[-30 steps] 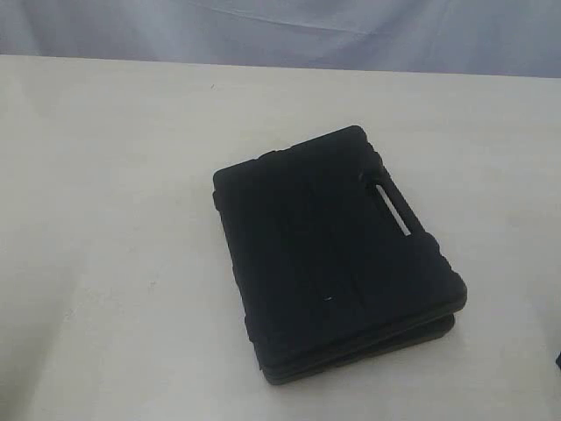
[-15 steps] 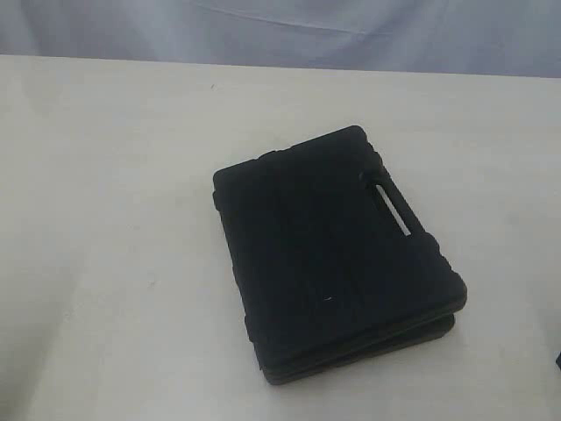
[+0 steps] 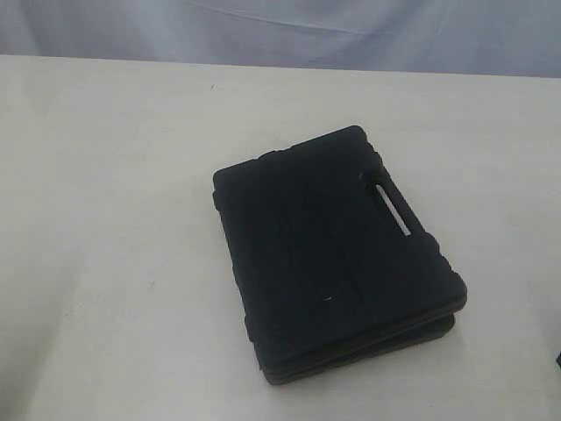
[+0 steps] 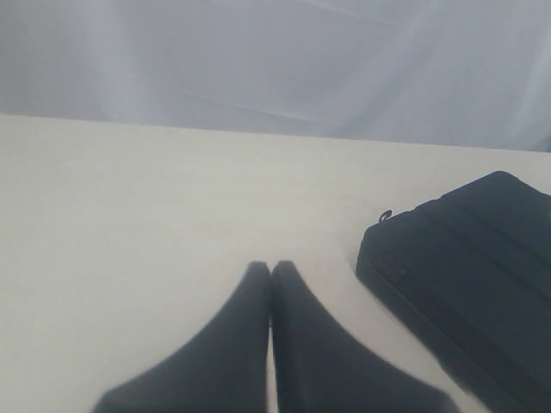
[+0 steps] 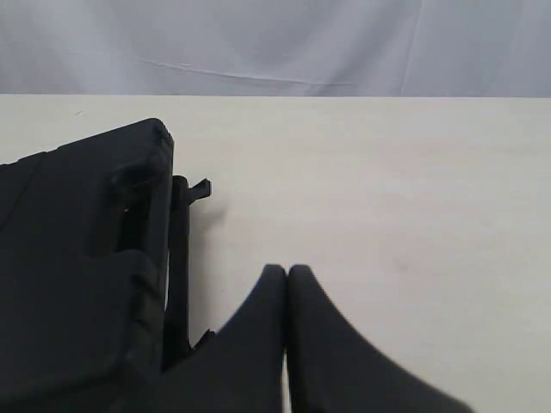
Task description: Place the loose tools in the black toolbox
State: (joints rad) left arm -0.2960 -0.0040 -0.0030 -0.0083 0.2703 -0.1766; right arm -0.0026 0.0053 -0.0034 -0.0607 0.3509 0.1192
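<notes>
Nothing is seen to have shifted since the earlier frames. The black toolbox is laid closed on the bench, slightly toward 4 o'clock of centre, its slot handle at 2 o'clock; its contents are hidden. Only the wrist views show the left gripper and right gripper, each pressed closed on nothing near the toolbox.

Toolbox flat on the table, slightly right of centre, its slot handle on the right-hand side.
</notes>
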